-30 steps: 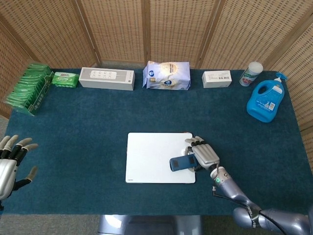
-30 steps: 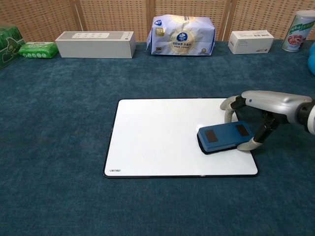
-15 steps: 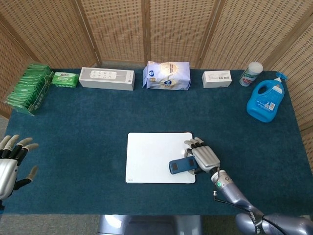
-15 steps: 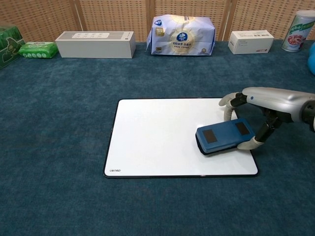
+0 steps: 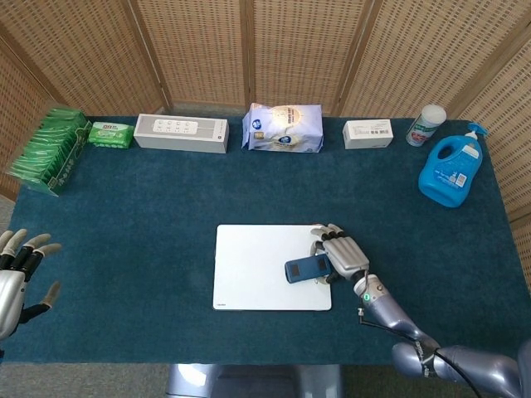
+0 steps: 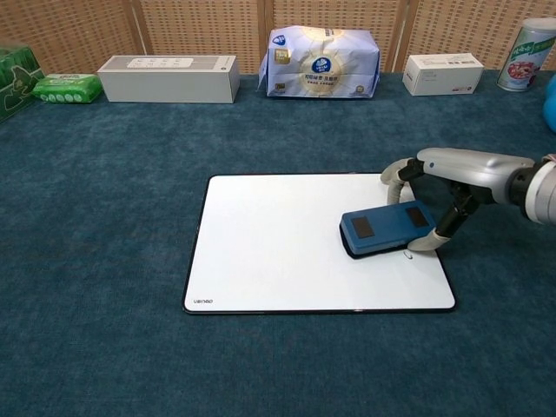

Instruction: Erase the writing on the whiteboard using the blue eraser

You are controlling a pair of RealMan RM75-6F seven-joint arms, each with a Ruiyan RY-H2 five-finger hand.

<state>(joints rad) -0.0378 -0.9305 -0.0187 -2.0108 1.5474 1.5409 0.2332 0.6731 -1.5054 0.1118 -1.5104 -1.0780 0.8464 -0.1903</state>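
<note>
The whiteboard lies flat near the table's front middle; its surface is white, with a small dark mark beside the eraser in the chest view. The blue eraser rests on the board's right part. My right hand grips the eraser's right end, fingers at the far side and thumb at the near side. My left hand hovers at the table's front left edge, fingers spread, holding nothing; the chest view does not show it.
Along the back edge stand green packets, a green wipes pack, a long white box, a white bag, a small white box, a canister and a blue detergent bottle.
My right hand has slid the eraser a little away from me and to the left across the board. The left hand has barely moved.
</note>
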